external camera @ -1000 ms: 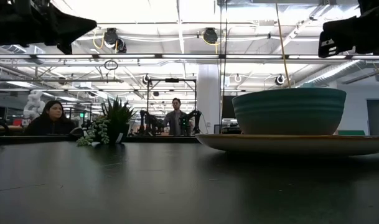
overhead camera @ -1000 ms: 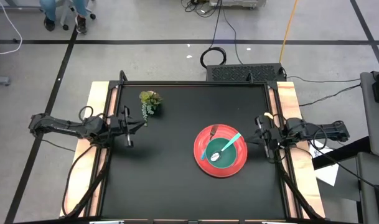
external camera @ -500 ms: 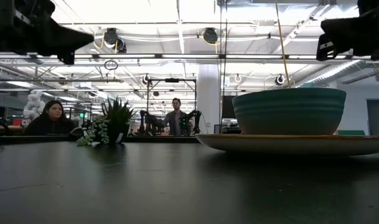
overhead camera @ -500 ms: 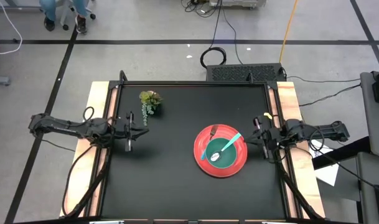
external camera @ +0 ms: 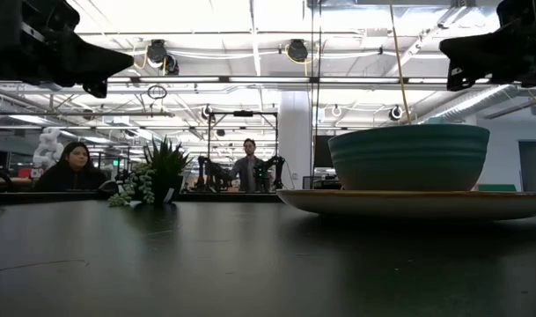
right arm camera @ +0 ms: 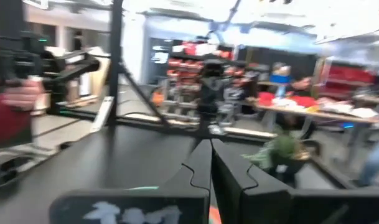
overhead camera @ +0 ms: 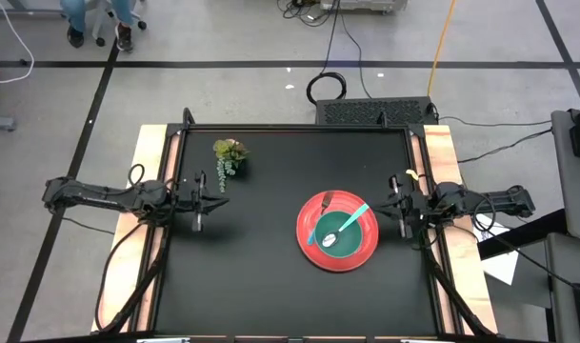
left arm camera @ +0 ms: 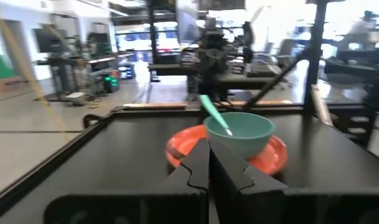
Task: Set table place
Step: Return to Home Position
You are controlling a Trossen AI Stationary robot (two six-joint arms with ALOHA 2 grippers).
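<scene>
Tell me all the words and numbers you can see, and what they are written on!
No word or number here is clear enough to read.
White marks at the base of the right gripper: too blurred to read.
Shelves in the room behind the table: any labels on them are too blurred.
Teal bowl and red plate: no print shows on them.

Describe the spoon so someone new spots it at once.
On the black table, find the red plate on its right half. A teal bowl sits on it; the spoon rests inside the bowl, light teal handle poking over the rim, unlike the fork lying on the plate.
</scene>
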